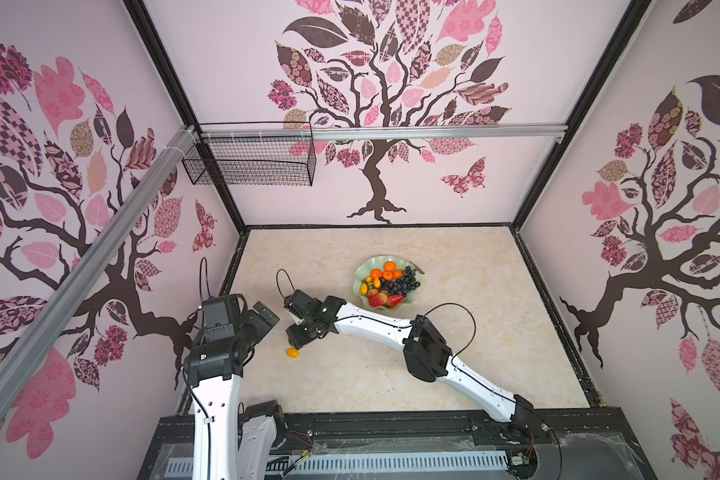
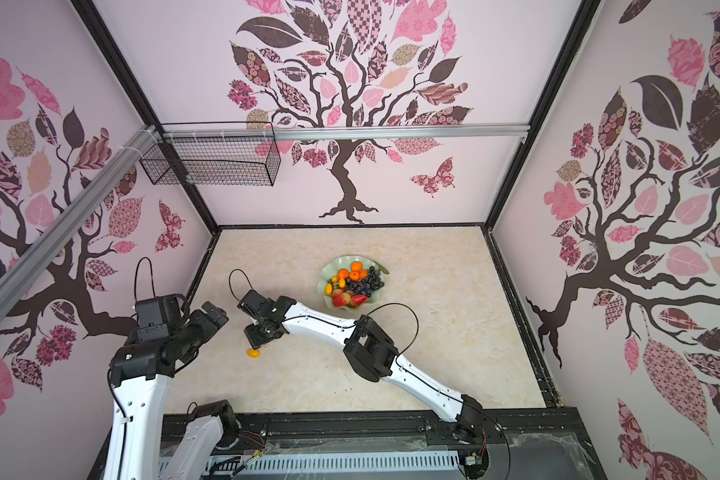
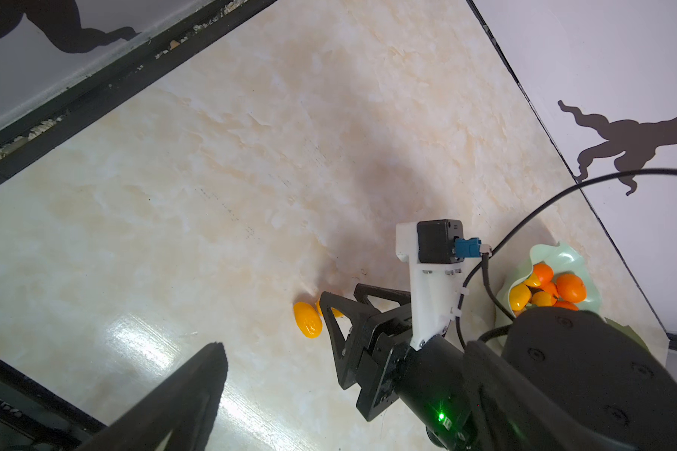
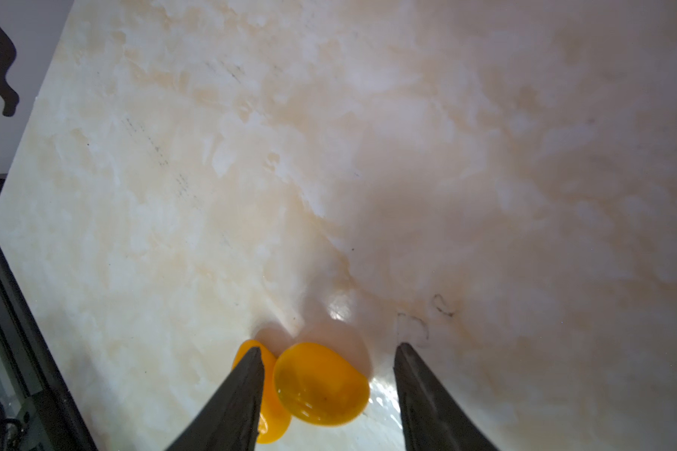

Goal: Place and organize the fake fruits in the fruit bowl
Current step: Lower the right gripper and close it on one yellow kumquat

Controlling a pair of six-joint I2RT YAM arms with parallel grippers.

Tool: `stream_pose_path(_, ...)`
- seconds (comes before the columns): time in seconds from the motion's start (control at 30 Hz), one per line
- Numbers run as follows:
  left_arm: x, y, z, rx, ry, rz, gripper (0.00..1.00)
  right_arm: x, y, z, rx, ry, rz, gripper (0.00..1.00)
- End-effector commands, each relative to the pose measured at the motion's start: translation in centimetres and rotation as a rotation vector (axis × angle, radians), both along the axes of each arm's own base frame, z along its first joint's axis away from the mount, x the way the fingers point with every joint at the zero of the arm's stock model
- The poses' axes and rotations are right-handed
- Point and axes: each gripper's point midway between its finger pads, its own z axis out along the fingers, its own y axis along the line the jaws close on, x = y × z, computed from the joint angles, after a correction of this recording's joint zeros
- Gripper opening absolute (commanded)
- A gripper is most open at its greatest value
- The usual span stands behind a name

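The pale green fruit bowl (image 1: 366, 266) (image 2: 333, 266) stands mid-table with oranges (image 1: 385, 270), a dark grape bunch (image 1: 400, 284), strawberries (image 1: 393, 300) and small yellow ovals (image 1: 368, 286) in it. Two more yellow-orange ovals lie side by side on the table at the left (image 1: 292, 352). My right gripper (image 1: 296, 343) (image 4: 329, 347) reaches across to them, low and open. One oval (image 4: 321, 384) sits between its fingers, and the other (image 4: 268, 414) lies just outside one finger. My left gripper (image 1: 267, 316) hovers open nearby, holding nothing. Both of its fingers (image 3: 196, 390) show in the left wrist view.
A black wire basket (image 1: 250, 162) hangs on the rail at the back left wall. Black frame edges (image 1: 229, 274) border the marble table, close to the left of the ovals. The right arm's links (image 1: 425, 353) stretch across the table's front middle.
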Motion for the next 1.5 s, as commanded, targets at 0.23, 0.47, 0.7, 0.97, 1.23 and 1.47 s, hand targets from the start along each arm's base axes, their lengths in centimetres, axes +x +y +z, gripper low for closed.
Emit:
stream_pose_path(0.23,0.2,-0.5,-0.6,-0.03,-0.011,-0.015,0.98,-0.9,-1.3,-4.4,-0.117,0.011,0.043,0.57)
stream_pose_path(0.47,0.3,-0.5,-0.6,-0.029,-0.012,-0.021,0.98,-1.5,-2.4,-5.2,-0.189,-0.021,0.06,0.54)
stream_pose_path(0.7,0.3,-0.6,-0.5,-0.03,-0.013,-0.024,0.98,-1.1,-3.4,-5.8,-0.246,-0.059,0.035,0.51)
stream_pose_path(0.97,0.4,-0.6,-0.5,-0.031,-0.012,-0.026,0.98,-0.9,-3.9,-5.9,-0.27,-0.078,0.023,0.44)
stream_pose_path(1.23,0.4,-0.5,-0.5,-0.021,-0.007,-0.031,0.98,-0.4,-3.2,-3.0,-0.201,-0.096,-0.025,0.39)
stream_pose_path(1.47,0.2,-0.5,-0.4,-0.008,-0.003,-0.042,0.98,0.4,-3.3,0.6,-0.134,-0.108,-0.072,0.36)
